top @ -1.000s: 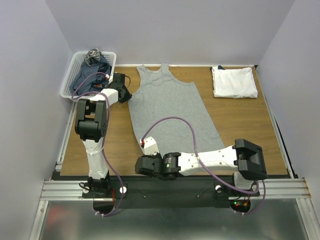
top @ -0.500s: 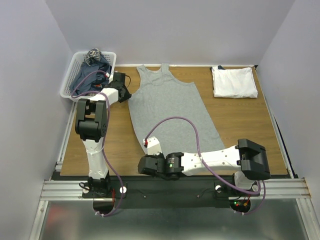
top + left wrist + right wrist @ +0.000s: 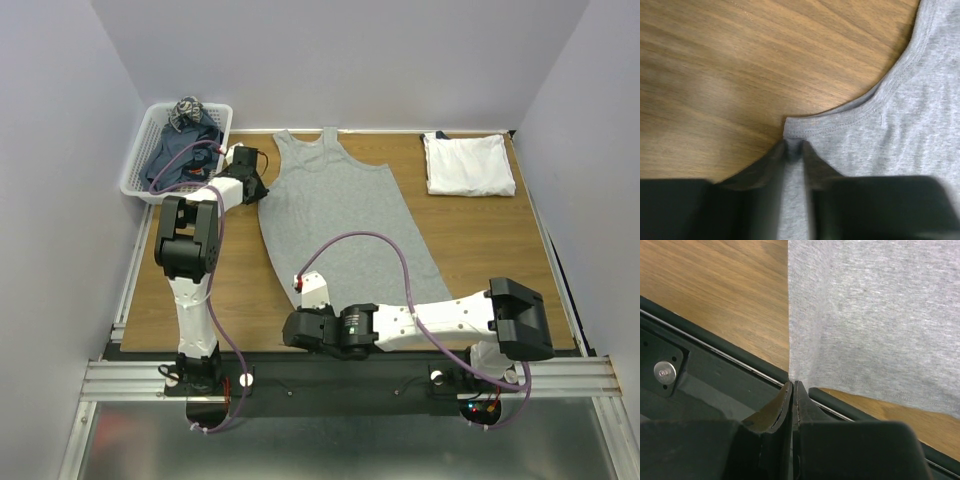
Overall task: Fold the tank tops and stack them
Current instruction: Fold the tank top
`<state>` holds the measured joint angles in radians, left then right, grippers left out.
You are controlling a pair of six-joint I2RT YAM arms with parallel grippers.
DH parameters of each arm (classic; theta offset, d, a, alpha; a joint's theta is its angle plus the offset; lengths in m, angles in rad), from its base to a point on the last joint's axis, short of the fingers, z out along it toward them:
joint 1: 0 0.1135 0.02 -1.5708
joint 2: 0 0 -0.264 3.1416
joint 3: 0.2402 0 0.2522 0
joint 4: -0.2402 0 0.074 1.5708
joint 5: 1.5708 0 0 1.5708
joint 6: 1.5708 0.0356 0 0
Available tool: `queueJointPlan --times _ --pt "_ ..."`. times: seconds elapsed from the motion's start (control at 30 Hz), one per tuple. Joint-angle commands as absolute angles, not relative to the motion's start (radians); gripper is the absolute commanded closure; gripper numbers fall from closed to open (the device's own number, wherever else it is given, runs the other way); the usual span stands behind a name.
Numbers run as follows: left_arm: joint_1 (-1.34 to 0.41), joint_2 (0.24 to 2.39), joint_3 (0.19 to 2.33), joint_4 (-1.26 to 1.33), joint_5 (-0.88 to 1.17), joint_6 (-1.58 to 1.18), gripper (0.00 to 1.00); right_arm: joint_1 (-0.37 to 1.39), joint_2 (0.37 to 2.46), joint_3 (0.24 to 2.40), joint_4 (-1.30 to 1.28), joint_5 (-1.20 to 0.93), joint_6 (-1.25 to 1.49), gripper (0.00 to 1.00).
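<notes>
A light heather-grey tank top (image 3: 340, 215) lies spread flat on the wooden table, straps at the far side. My left gripper (image 3: 260, 188) stands at its left underarm corner. In the left wrist view its jaws (image 3: 794, 147) are a little apart, open, with the tips down on the grey fabric (image 3: 890, 125) just behind the armhole band. My right gripper (image 3: 300, 298) is shut on the top's near left hem corner; the wrist view shows the closed tips (image 3: 793, 385) pinching the grey cloth (image 3: 880, 315) at the table's front edge. A folded white tank top (image 3: 468, 163) lies far right.
A white lattice basket (image 3: 135, 178) at the far left holds dark blue-grey tops (image 3: 180, 148) and a speckled bundle. The table's black front rail (image 3: 715, 385) runs just under my right gripper. Grey walls close in on both sides.
The right arm has slid a little to the right along the front edge, keeping the hem corner. The left arm's wrist has shifted slightly toward the tank top's underarm.
</notes>
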<state>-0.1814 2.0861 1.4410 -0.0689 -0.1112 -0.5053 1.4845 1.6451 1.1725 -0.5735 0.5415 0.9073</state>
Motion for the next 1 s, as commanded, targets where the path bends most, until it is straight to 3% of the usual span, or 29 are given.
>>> queueJointPlan --times 0.0,0.17,0.6,0.97 --pt "-0.186 2.086 1.467 -0.08 -0.163 -0.515 0.78 1.477 1.589 1.154 -0.549 0.557 0.933 0.94" --pt "-0.186 2.045 1.454 -0.086 -0.231 -0.537 1.0 1.477 1.571 1.138 -0.532 0.523 0.92 0.95" --pt "-0.186 1.962 1.44 -0.118 -0.393 -0.581 1.0 1.499 1.647 1.196 -0.37 0.287 0.81 1.0" --pt "-0.219 1.963 1.514 -0.138 -0.383 -0.591 1.0 1.444 1.603 1.154 -0.351 0.313 0.831 0.99"
